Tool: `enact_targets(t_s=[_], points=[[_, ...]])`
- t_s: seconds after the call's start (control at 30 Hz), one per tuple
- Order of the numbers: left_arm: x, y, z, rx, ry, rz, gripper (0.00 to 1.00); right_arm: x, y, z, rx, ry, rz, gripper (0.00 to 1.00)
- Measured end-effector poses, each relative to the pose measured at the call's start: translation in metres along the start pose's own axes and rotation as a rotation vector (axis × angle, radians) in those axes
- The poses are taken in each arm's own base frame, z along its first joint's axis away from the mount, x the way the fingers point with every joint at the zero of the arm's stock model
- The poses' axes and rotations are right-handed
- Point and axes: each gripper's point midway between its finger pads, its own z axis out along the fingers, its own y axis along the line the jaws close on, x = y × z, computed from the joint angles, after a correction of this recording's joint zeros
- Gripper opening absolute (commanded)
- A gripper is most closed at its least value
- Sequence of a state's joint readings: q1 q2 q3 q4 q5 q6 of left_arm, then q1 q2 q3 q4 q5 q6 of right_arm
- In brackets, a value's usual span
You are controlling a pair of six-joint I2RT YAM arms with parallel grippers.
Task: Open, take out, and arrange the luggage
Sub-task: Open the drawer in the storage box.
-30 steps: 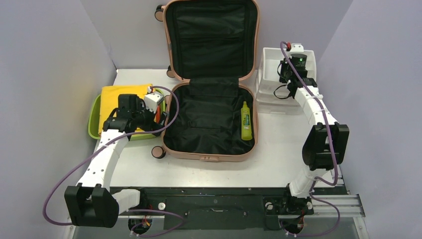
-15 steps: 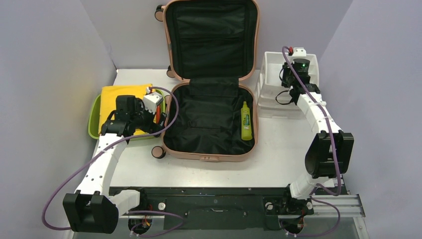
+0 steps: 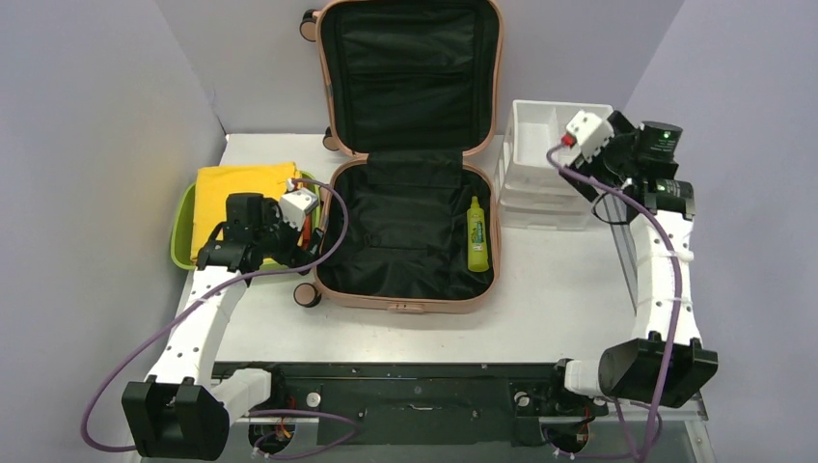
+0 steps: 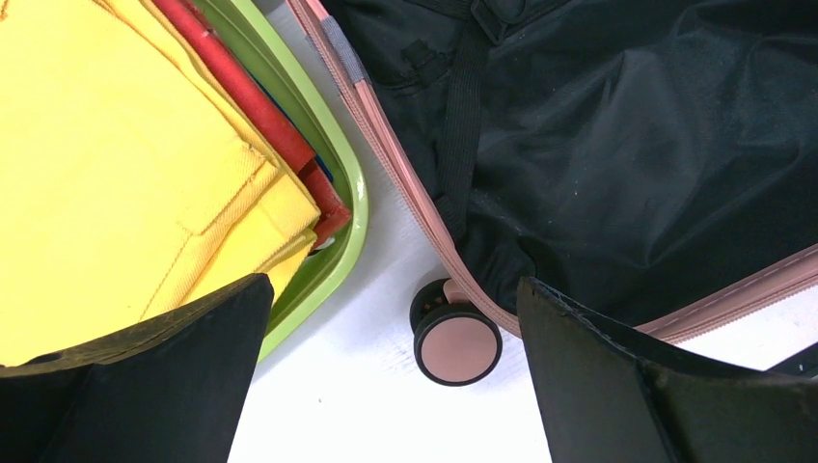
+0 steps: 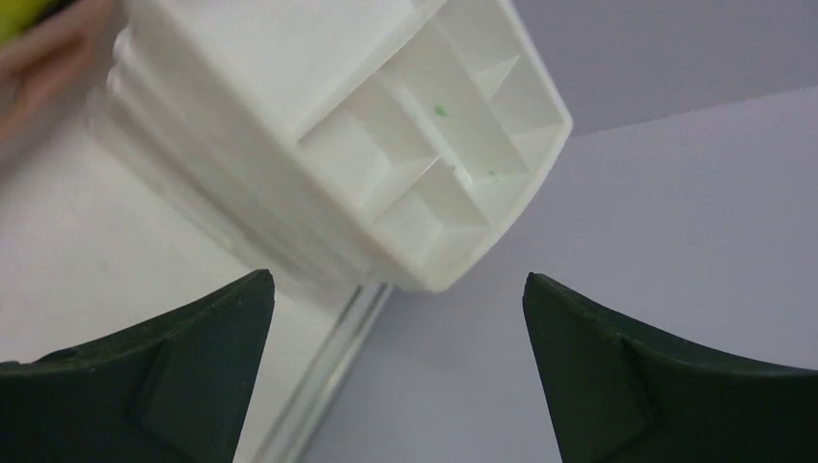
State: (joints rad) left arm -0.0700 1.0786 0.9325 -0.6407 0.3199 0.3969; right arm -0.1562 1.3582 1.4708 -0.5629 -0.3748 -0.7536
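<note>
**Mia:** Where is the luggage [image 3: 410, 241]?

**Ben:** In the middle of the desk [image 3: 559, 280]. It is open. Its lid [image 3: 410, 72] stands up at the back. A green and yellow bottle [image 3: 476, 234] lies inside, just beside the right wall.

**Mia:** Are the arms holding anything?

**Ben:** No. The left end effector [image 4: 394, 289] is spread wide with nothing in it. The right end effector [image 5: 397, 278] is spread wide too, and it is empty.

**Mia:** What could go wrong?

**Ben:** I think the bottle is hard to get. It sits so near the wall that a finger may hit the shell first. It is round, so it may roll away. A bump could also tip the lid down. The left end effector hangs over the rim of the green tub [image 4: 338, 193] and the edge of the luggage. If it goes straight down it may knock one of them. The right one is near the white organizer [image 5: 386, 145] and could push it.

**Mia:** Do the cameras show different things?

**Ben:** Yes. Only the top view shows the whole bottle and the lid. The left wrist view shows a pink wheel [image 4: 456, 344] and a red thing [image 4: 241, 92] under the yellow cloth [image 4: 106, 164] in the tub. The right wrist view shows the little walls inside the organizer. I see nothing in those small boxes but a tiny green dot.
</note>
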Motion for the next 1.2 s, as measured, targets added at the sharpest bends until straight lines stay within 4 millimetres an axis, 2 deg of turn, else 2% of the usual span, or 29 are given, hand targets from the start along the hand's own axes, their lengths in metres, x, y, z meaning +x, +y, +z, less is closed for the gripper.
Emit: enact_targets(t_s=[0.1, 0.27, 0.4, 0.53, 0.67, 0.9, 1.2], points=[[0.001, -0.001, 0.001, 0.008, 0.002, -0.002, 0.96, 0.018, 0.021, -0.026, -0.170, 0.038, -0.283, 0.96], [0.000, -0.003, 0.002, 0.018, 0.000, -0.004, 0.96, 0.060, 0.090, -0.039, -0.577, 0.060, -0.542, 0.95], [0.001, -0.003, 0.003, 0.022, 0.000, -0.004, 0.96, 0.095, 0.130, -0.029, -0.863, 0.047, -0.605, 0.95], [0.004, -0.005, 0.003, 0.025, 0.003, -0.005, 0.96, 0.125, 0.154, -0.004, -1.007, 0.025, -0.618, 0.95], [0.005, -0.005, 0.004, 0.025, 0.003, -0.005, 0.96, 0.141, 0.162, 0.020, -1.010, 0.020, -0.617, 0.95], [0.008, -0.005, 0.005, 0.026, 0.007, -0.007, 0.96, 0.145, 0.150, 0.064, -0.885, 0.021, -0.622, 0.95], [0.012, -0.007, 0.007, 0.029, 0.015, -0.009, 0.96, 0.163, 0.161, 0.091, -0.857, 0.058, -0.609, 0.94]])
